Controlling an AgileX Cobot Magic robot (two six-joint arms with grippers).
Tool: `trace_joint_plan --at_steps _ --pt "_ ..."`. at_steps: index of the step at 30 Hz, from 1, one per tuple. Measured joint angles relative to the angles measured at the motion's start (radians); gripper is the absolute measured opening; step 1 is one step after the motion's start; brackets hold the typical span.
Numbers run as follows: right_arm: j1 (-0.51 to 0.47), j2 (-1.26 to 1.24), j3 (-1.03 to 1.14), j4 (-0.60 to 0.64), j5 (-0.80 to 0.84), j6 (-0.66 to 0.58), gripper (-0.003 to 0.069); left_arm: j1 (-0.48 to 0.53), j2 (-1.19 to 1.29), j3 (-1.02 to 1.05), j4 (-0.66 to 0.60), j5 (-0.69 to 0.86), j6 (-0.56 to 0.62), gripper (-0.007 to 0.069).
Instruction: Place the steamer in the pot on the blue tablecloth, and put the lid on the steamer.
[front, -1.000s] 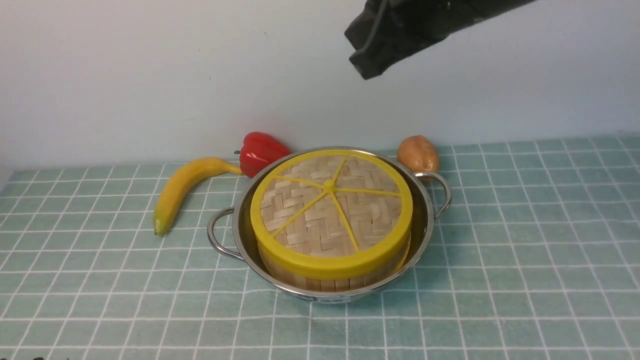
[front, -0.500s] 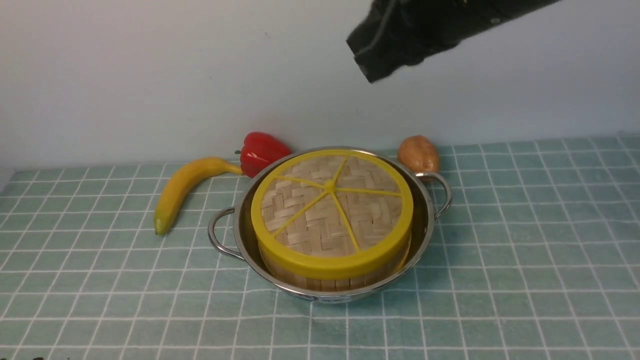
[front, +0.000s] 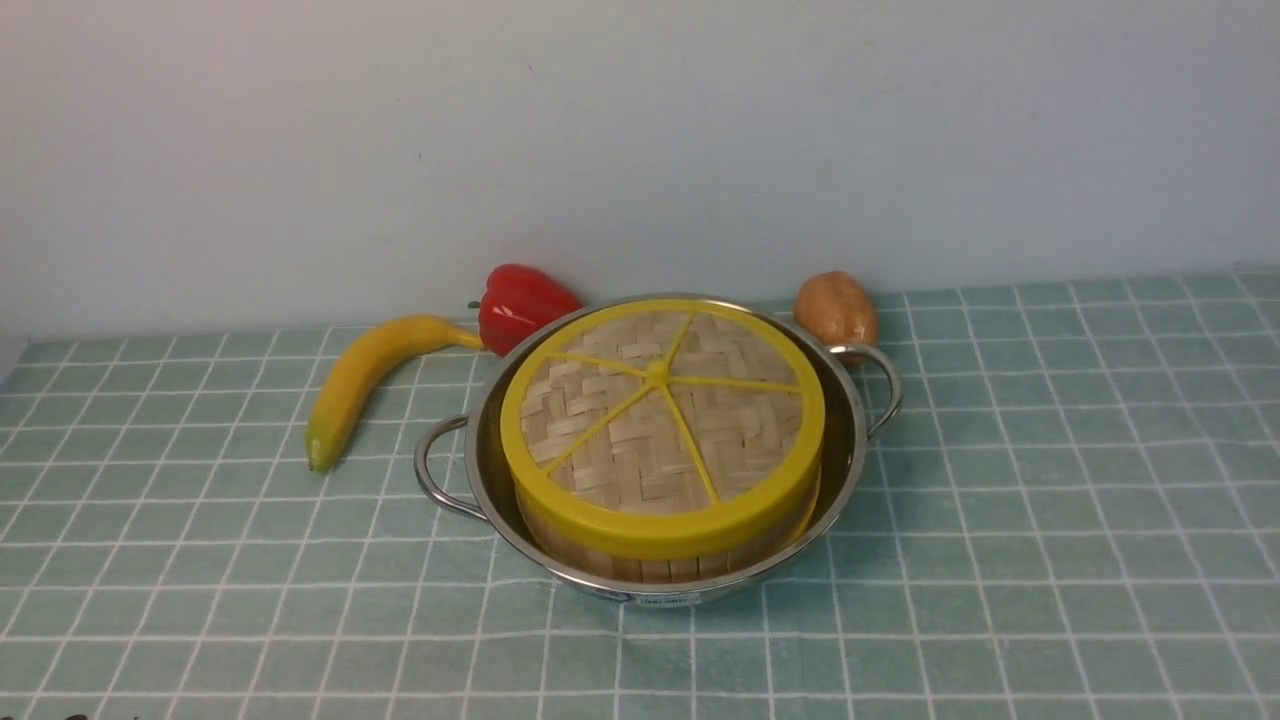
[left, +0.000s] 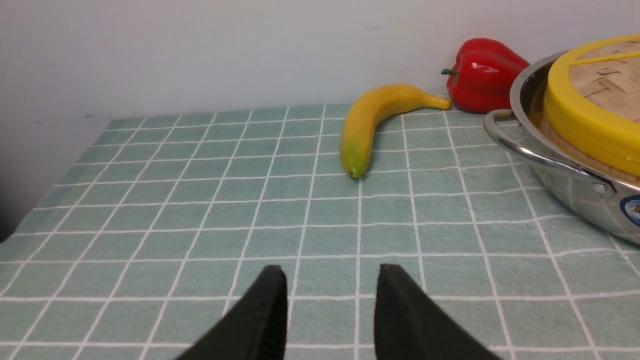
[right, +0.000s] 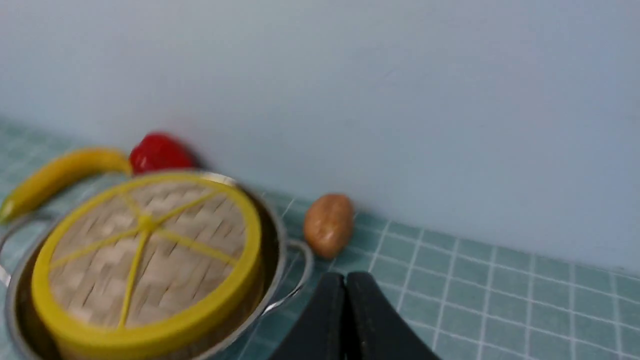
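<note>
The shiny steel pot (front: 850, 440) stands on the blue tablecloth (front: 1050, 500). Inside it sits the bamboo steamer (front: 640, 560), and the woven lid (front: 660, 420) with yellow rim and spokes lies flat on top of the steamer. Neither arm shows in the front view. In the left wrist view my left gripper (left: 330, 274) is open over bare cloth, well apart from the pot (left: 565, 185) and lid (left: 595, 115). In the right wrist view my right gripper (right: 346, 279) is shut and empty, raised beside the pot (right: 277, 240) and lid (right: 145, 250).
A yellow banana (front: 365, 380) lies on the cloth to the left of the pot. A red pepper (front: 520, 300) sits behind the pot, near the wall. A brown potato (front: 838, 308) rests behind the pot's right handle.
The right arm, earlier at the top of the front view above the pot, has moved out of that view. The pot, steamer and lid have not moved.
</note>
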Motion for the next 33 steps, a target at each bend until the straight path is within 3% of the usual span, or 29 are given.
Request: trace_joint_plan --at_steps 6,18,33 --pt "-0.144 -0.299 0.287 -0.044 -0.156 0.054 0.0023 0.0 0.0 0.0 0.0 0.0 0.0 0.0243" --pt "-0.162 -0.548 0.7 -0.097 -0.242 0.056 0.0047 0.0 0.0 0.0 0.0 0.0 0.0 0.0243" --pt "-0.162 -0.549 0.734 -0.092 -0.225 0.077 0.009 0.0 0.0 0.0 0.0 0.003 0.0 0.0243"
